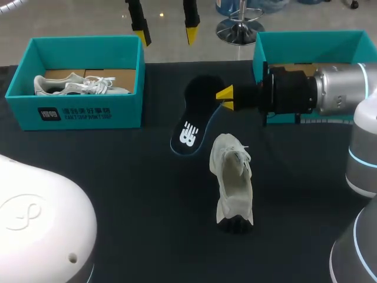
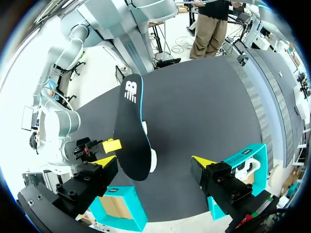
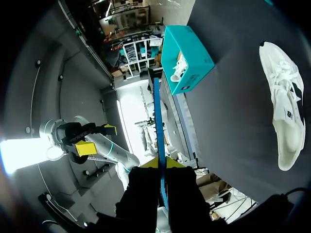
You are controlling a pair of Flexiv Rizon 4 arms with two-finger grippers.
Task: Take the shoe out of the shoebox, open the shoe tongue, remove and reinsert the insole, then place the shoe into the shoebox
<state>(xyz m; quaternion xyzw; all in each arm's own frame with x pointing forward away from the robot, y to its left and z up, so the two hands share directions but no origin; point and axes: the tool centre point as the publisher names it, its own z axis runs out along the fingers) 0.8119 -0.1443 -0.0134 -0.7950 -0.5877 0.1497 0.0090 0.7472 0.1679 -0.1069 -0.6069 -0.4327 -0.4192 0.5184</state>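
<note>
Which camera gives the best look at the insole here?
Left wrist view: the insole shows whole, broad face on, logo visible. The head view also shows its face, but dark against the dark table. The right wrist view shows only its thin edge, clamped in the right gripper.

The flat black insole (image 1: pixel 195 115) has a white logo (image 1: pixel 188 134). The teal cardboard shoebox (image 1: pixel 126 100) has black print (image 1: pixel 75 113), too small to read.
</note>
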